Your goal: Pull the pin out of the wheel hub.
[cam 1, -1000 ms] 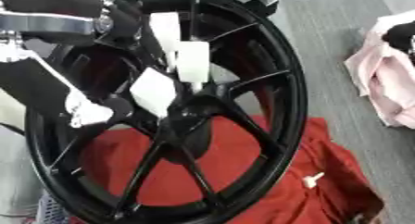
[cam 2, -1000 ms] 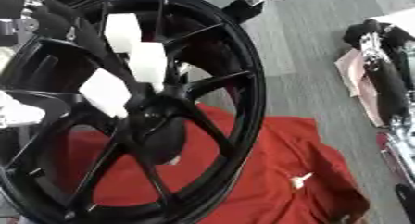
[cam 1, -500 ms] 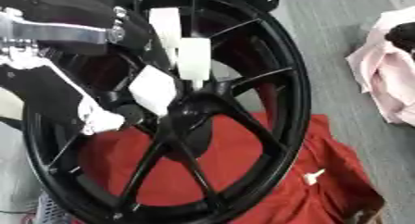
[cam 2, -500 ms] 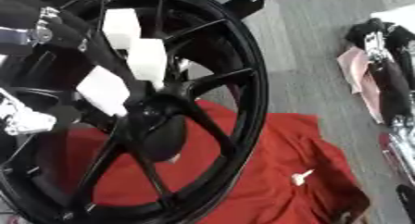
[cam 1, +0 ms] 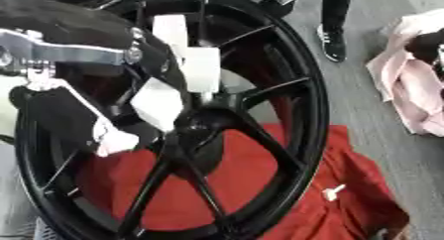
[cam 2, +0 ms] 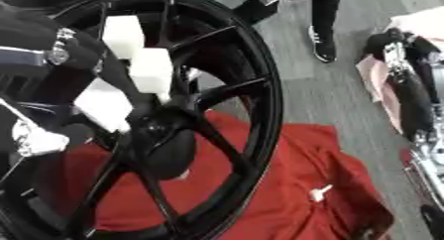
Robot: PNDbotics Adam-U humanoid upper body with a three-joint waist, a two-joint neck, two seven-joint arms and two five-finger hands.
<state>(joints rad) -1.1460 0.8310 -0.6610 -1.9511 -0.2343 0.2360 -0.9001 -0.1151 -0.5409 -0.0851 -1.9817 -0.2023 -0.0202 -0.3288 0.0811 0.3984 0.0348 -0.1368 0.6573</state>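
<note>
**Left hand at the hub; white-headed pins visible**

Left eye view. A large black multi-spoke alloy wheel [cam 1: 260, 110] fills the frame from upper centre to lower left, tilted, lying over a crumpled red cloth [cam 1: 286, 194] on a grey floor. The black hub centre [cam 1: 204, 122] sits at mid-frame. The robot's left hand [cam 1: 187, 65], black with silver joints, enters from the upper left; its black fingers [cam 1: 201, 69] reach in behind the white block-headed pins at the hub, touching or very nearly touching it. The fingers appear straight rather than curled; no object is visibly held between them. The pins stand in the hub, in front of the fingers, their long axes probably along the wheel axle, towards the camera. A small white tag-like item [cam 1: 332, 192] lies on the cloth at lower right, well apart from the hub. A pink garment [cam 1: 408, 90] occupies the right edge.

Right eye view. The same arrangement, shifted left. The robot's right arm runs along the right edge, well apart from the wheel; its hand shows over the pink garment, but finger state cannot be reported. The left hand is clearly nearer, and the coming move depends on closing its fingers at the hub.
</note>
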